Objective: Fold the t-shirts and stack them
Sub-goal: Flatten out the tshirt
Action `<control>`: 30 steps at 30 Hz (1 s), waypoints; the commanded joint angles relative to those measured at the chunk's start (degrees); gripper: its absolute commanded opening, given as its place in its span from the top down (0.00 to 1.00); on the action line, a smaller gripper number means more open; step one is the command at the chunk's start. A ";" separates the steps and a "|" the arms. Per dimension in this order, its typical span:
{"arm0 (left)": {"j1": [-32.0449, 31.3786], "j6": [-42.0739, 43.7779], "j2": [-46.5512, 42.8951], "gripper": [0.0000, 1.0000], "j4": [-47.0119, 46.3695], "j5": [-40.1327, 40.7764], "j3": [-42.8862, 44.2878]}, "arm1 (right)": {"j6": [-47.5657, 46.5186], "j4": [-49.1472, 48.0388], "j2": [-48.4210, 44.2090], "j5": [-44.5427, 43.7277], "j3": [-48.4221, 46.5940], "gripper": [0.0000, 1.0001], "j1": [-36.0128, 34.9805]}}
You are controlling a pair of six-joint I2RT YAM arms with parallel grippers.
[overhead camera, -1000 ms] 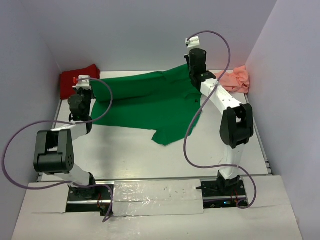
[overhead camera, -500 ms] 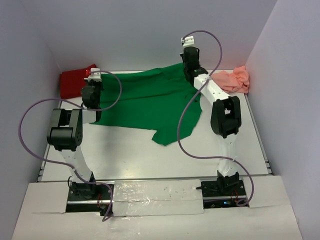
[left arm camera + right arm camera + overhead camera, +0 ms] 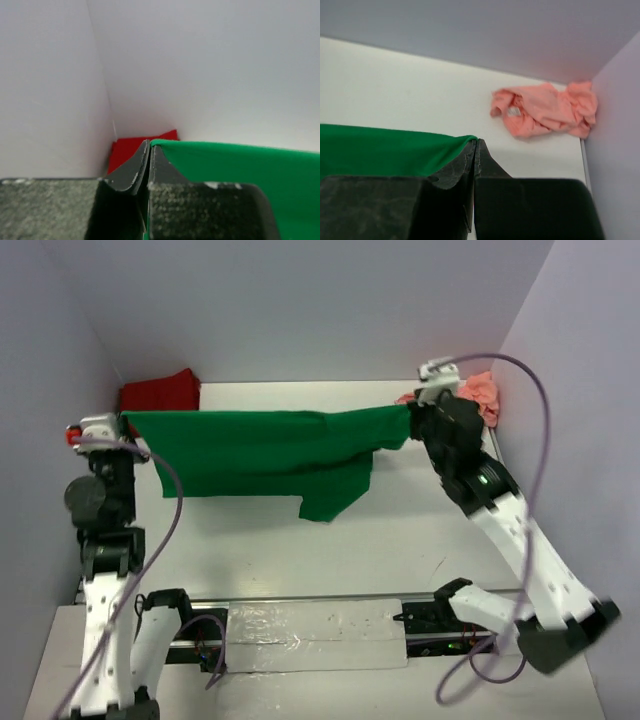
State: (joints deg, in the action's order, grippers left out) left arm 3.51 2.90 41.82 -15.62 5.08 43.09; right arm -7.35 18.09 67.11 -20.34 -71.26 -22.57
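L fingers (image 3: 131,171) & R fingers (image 3: 454,161) each pinch a green t-shirt (image 3: 260,445) corner; cloth stretched betw. them to hang flat.

No legible text anywhere.

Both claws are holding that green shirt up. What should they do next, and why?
Probably lower it together onto the bare table, holding it taut. The left claw and right claw each pinch a top corner of the green shirt, which is stretched between them with an uneven lower edge. It likely needs to lie flat before folding.
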 commanded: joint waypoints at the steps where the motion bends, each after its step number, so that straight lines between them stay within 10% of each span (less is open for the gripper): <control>1: 0.62 -2.37 -8.58 1.00 26.39 -3.58 6.09 | -0.47 5.46 -12.16 -4.35 3.49 1.00 -4.75; 10: 0.62 -7.11 -18.35 1.00 56.54 -7.19 30.98 | 0.86 13.29 -31.41 -2.87 4.81 1.00 -7.58; 30: 1.85 -7.64 -10.80 1.00 81.62 -15.45 70.36 | 2.34 24.98 -46.19 8.30 3.40 1.00 -0.20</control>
State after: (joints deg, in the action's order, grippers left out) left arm 4.99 -4.12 28.56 64.51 -9.10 107.33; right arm -5.34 42.61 24.49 -11.86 -67.77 -25.80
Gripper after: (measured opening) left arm 0.039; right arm 0.007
